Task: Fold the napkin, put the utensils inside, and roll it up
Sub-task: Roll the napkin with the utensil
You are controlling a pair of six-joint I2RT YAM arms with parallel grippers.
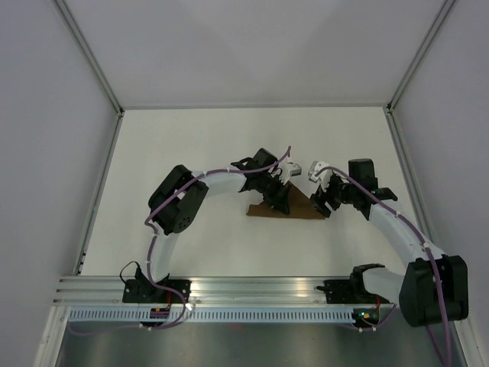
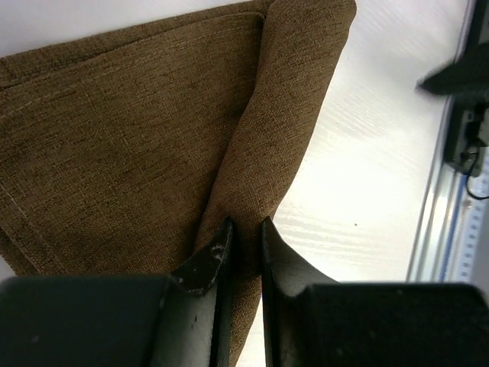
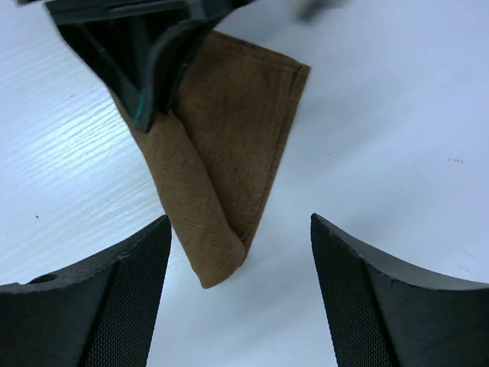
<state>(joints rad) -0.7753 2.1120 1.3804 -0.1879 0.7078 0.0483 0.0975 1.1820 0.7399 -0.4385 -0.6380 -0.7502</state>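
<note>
The napkin (image 1: 302, 208) lies mid-table, folded into a brown triangle with one side rolled into a tube (image 2: 283, 130). My left gripper (image 2: 246, 223) is shut on the middle of that roll, cloth pinched between its fingers. In the top view the left gripper (image 1: 279, 200) stands over the napkin's middle. My right gripper (image 3: 238, 217) hovers open above the roll's tip (image 3: 206, 252), its fingers well apart and touching nothing. The right gripper (image 1: 321, 205) sits at the napkin's right corner. The left gripper (image 3: 153, 61) shows at the upper left of the right wrist view. The utensils are hidden.
A white table top (image 1: 191, 153) is enclosed by pale walls. An aluminium rail (image 1: 252, 287) carrying both arm bases runs along the near edge; this rail (image 2: 439, 214) also shows at the right of the left wrist view.
</note>
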